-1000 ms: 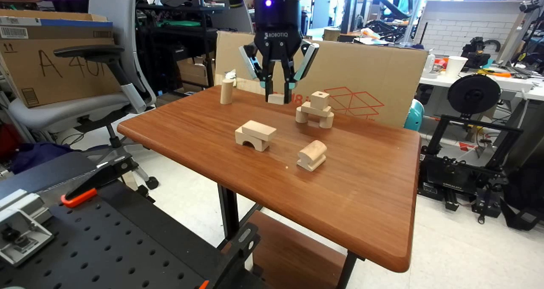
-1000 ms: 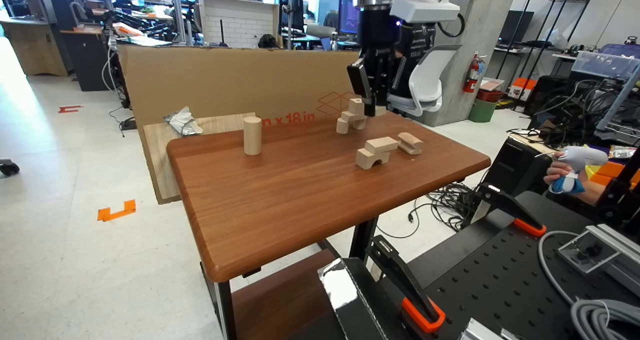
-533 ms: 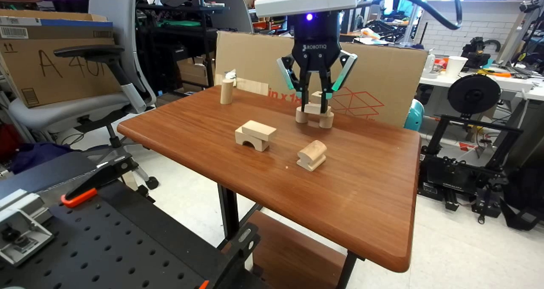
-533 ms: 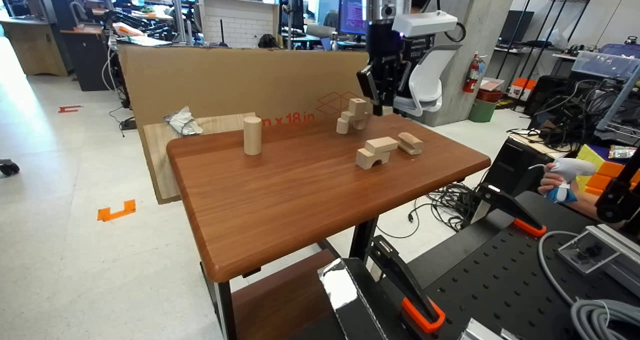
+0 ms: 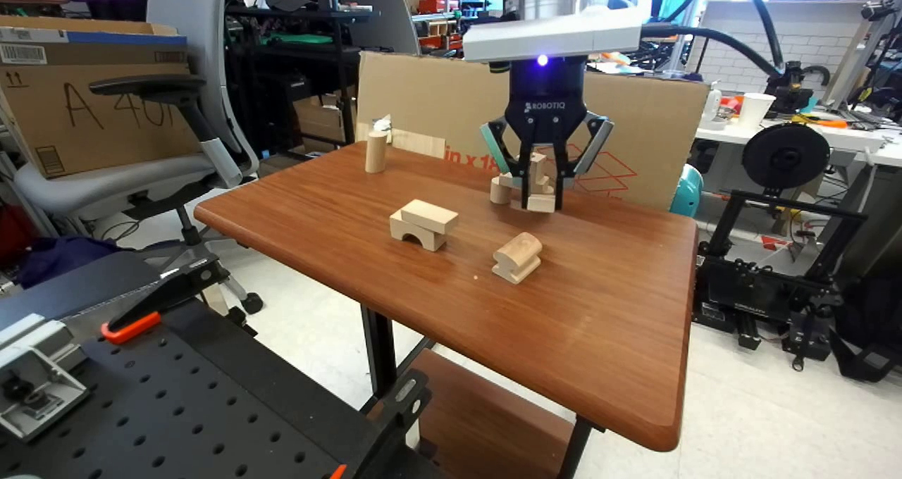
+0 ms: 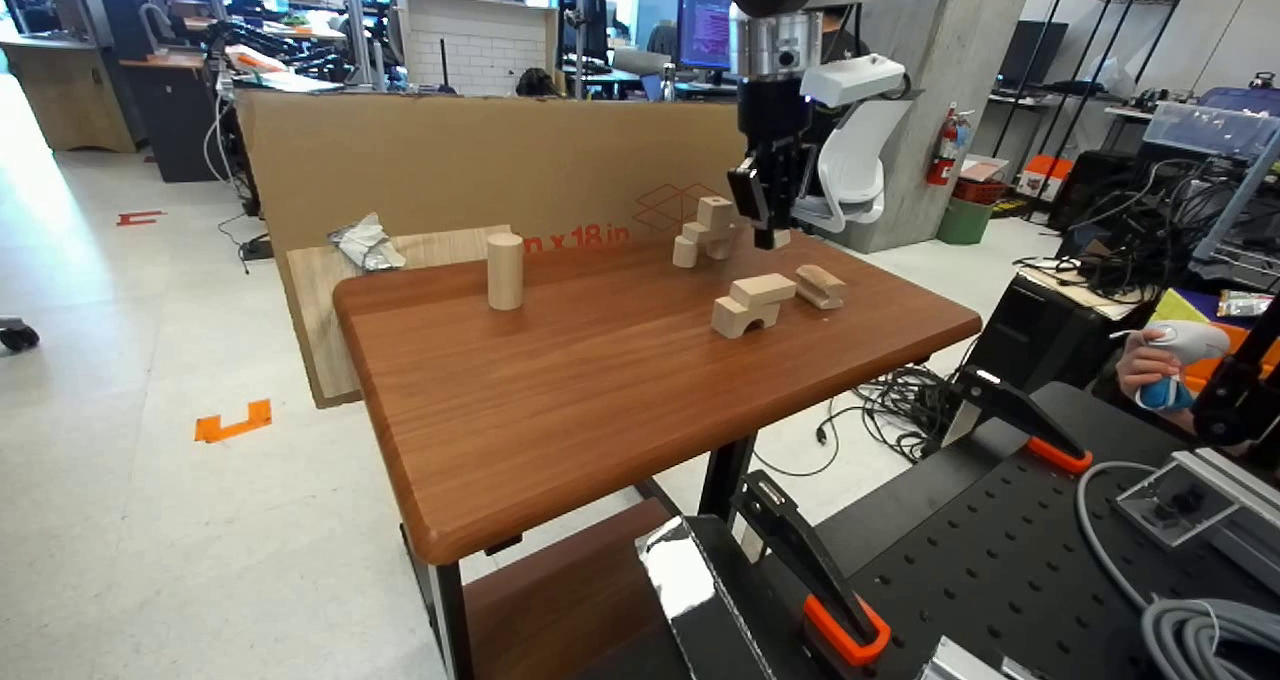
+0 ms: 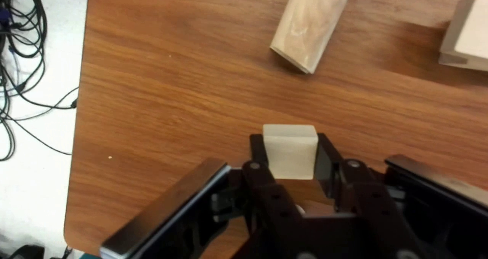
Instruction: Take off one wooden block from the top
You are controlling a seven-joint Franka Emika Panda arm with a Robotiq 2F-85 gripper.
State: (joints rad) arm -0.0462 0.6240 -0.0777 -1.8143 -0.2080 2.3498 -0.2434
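Note:
The wooden block (image 7: 290, 158), small and pale, is pinched between both black fingers of my gripper (image 7: 289, 139) in the wrist view. In an exterior view the shut gripper (image 5: 542, 201) hangs low with the block in front of the rear stack, hiding part of it. The held block also shows as a pale patch (image 6: 782, 239) beside the fingertip. That rear stack (image 6: 712, 228) carries a squarish block on top of a flat piece and rounded supports. Whether the held block touches the table I cannot tell; it appears above it.
An arch-shaped block (image 5: 399, 228) bears a longer block (image 5: 431, 216). Near it lies a round-topped piece (image 5: 519, 251) on a grooved base. One tall cylinder (image 6: 505, 272) stands apart. Behind the brown table (image 6: 560, 380) rises a cardboard sheet (image 6: 450, 160).
The gripper, carrying the block, has travelled rightward and downward in an exterior view, from left of the rear stack to in front of it. The other blocks have stayed put.

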